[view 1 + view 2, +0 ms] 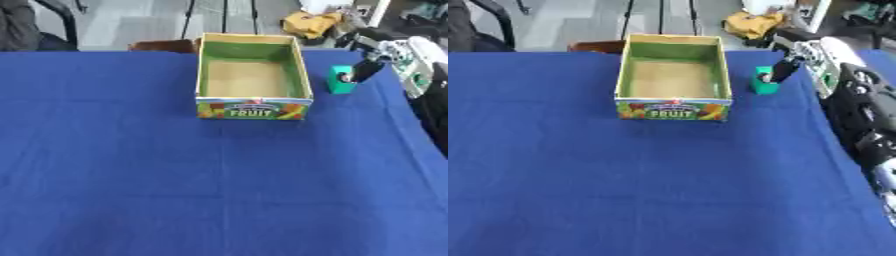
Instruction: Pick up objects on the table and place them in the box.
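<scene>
- Table (131,190): blue cloth over it; near half bare.
- Box (253,110): open-topped, green inside, "FRUIT" on its near wall; stands toward the far edge, about mid-width; nothing visible inside.
- Green block (339,80): just right of the box, close to its right wall, near the far right corner.
- Right hand (785,67): comes in from the right edge, dark fingers pinching the block.

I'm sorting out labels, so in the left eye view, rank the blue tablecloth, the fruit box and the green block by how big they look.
Largest to smallest:
1. blue tablecloth
2. fruit box
3. green block, with the right hand at it
</scene>
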